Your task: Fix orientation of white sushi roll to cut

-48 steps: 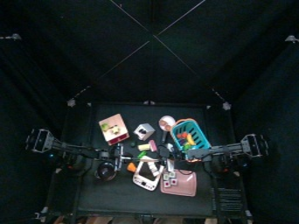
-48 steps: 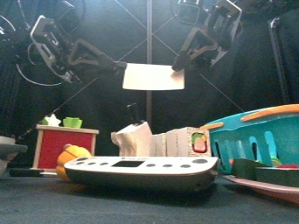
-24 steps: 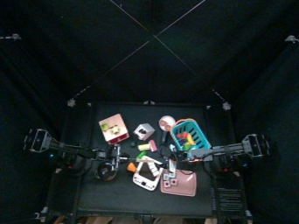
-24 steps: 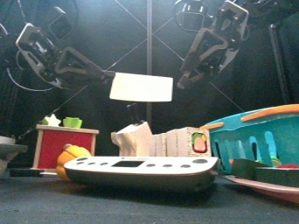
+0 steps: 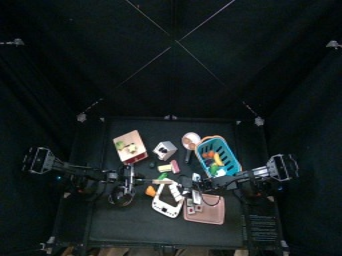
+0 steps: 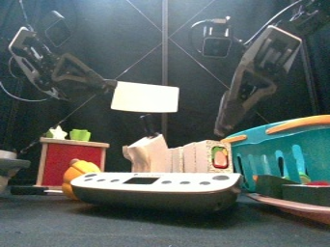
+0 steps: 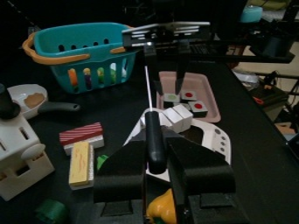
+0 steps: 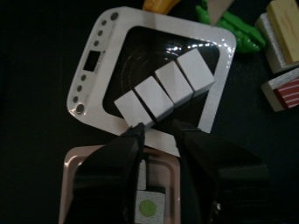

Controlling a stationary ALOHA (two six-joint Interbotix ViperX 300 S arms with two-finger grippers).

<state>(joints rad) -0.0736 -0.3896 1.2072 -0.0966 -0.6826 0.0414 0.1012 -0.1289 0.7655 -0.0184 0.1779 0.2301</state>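
The white sushi roll [image 8: 170, 87] is lying on the dark platform of a white kitchen scale [image 8: 105, 52], a row of square white slices set side by side and running slantwise across it. A pink tray [image 7: 193, 87] is sitting just beside the scale. A teal basket [image 7: 82, 52], a red box [image 6: 71, 159] and a white block [image 6: 149, 152] are standing nearby on the black table [image 6: 154, 227], black curtains closing in all round. The left claw [image 7: 149, 157] is gripping a cleaver [image 6: 145, 96], its black handle clamped between the jaws. The right claw [image 8: 162, 136] is hanging above the tray, jaws standing narrowly apart with nothing between them.
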